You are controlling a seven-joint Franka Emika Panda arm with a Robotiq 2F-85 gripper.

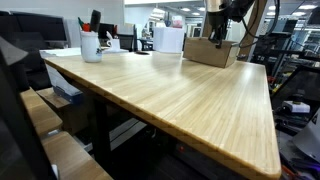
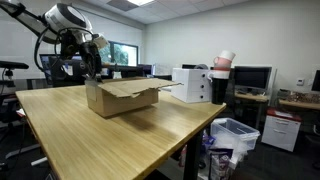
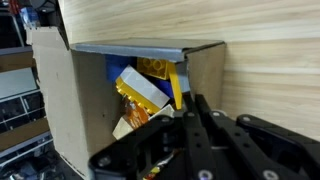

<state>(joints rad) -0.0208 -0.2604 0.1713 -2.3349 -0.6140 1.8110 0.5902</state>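
Open box (image 2: 120,98) sits on the worktop (image 2: 130,140) right below the hand (image 2: 95,66), flaps folded out, probably so the inside is reachable from above; yellow things (image 3: 140,88) lie inside, just ahead of the hand. The arm arches over the box, hand pointing down at the opening. The hand is together: its tips are dark and overlap in the wrist view.
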